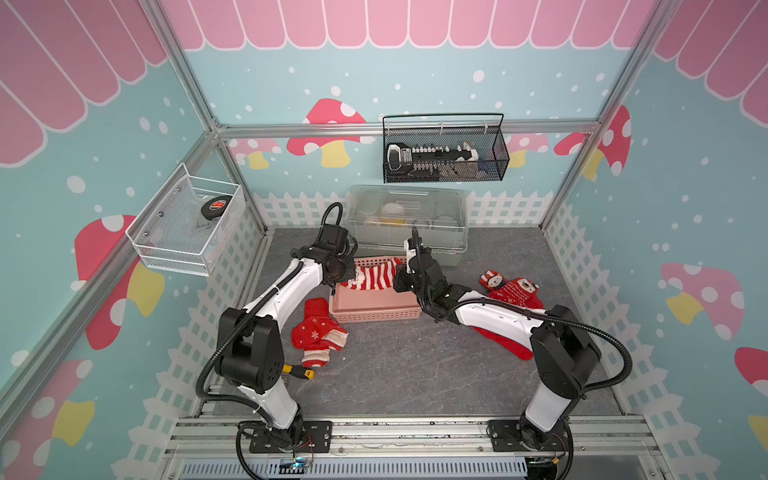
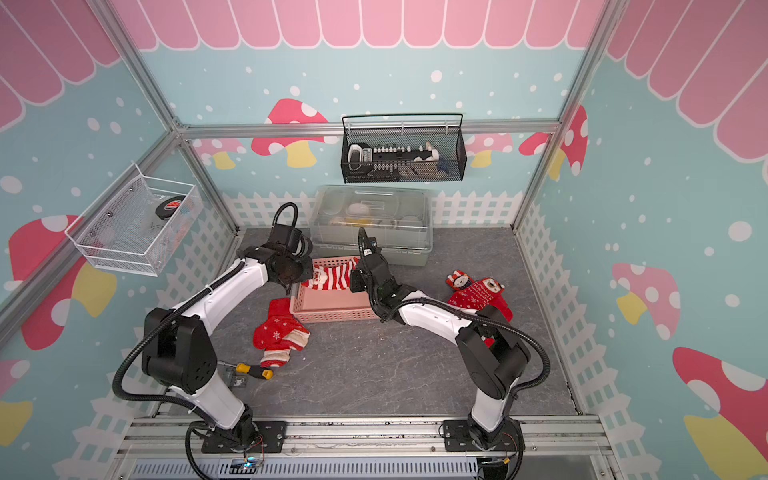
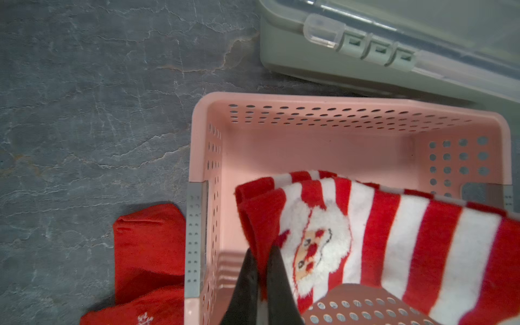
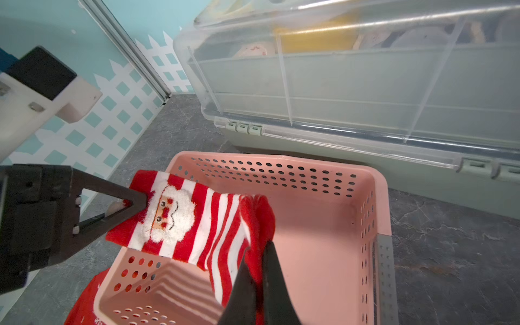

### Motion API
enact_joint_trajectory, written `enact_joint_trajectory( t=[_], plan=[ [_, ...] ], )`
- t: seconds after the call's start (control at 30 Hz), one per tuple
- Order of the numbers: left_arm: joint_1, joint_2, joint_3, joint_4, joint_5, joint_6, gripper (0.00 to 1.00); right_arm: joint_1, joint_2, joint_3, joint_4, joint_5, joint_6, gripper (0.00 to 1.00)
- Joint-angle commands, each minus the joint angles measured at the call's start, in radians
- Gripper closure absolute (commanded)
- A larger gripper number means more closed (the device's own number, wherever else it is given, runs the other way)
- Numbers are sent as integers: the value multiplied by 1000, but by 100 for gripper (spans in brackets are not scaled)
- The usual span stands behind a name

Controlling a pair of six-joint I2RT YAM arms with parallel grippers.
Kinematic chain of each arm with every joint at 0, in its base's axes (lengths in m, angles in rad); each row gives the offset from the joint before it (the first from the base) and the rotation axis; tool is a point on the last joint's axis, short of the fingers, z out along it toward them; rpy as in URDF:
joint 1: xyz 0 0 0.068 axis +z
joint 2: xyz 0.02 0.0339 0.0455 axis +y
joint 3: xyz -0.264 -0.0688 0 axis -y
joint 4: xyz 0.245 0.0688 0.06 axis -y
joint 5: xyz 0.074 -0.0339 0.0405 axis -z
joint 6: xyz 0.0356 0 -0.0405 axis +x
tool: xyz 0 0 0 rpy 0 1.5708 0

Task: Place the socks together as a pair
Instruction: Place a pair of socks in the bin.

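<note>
Grey table [image 1: 395, 382]: the widest bare patch was at 6 o'clock, between the two arm bases. The 3 o'clock edge near the wall was free too.

Storage box [image 1: 407, 224] sat at 12 o'clock against the fence wall. Its lid was frosted and the contents were too blurred to name.

Left arm [image 1: 286, 286] and right arm [image 1: 490, 316] both reached in toward centre. The right arm covered the lower half of the bear-face socks [image 1: 513, 291] at 3 o'clock, so the count there was unclear.

Pink basket [image 1: 374, 314] sat at centre, its 12 o'clock wall just beside the box with a thin gap. Its 9 o'clock rim was hidden under the left wrist in both top views.

Striped Santa socks [image 1: 374, 277], two layers, were stretched over the basket's open top.

Snowflake socks [image 1: 318, 330] lay heaped at 8 o'clock of the basket, one just beside its wall.

Screwdriver [image 1: 298, 371] lay at 7 o'clock, its shaft cut off by the left arm.

Left gripper [image 3: 261, 250] was pinched tight on the red cuff end by the Santa face. Right gripper [image 4: 257, 254] was pinched tight on the red toe end. The fingertips of both were partly buried in fabric.
</note>
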Motion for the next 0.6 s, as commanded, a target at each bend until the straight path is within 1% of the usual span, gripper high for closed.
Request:
enact_joint_trajectory(
  t=[0.0,0.2,0.27,0.3,0.5,0.53,0.57],
  plan=[
    [8,42,32,6,24,31,100,-5,37,-15,65,18,-12,100],
    [8,102,41,-8,-13,42,100,-6,128,5,143,11,-20,100],
    [9,115,44,-11,-5,43,100,-6,136,14,145,14,-18,100],
    [9,121,46,-12,0,41,100,-6,167,16,147,18,-15,100],
    [8,140,54,-24,-3,46,100,-7,186,16,166,35,-11,100],
    [8,141,56,-27,-3,46,100,-6,189,18,165,38,-12,99],
    [8,140,56,-27,-1,45,98,-7,190,21,162,41,-12,95]
  ],
)
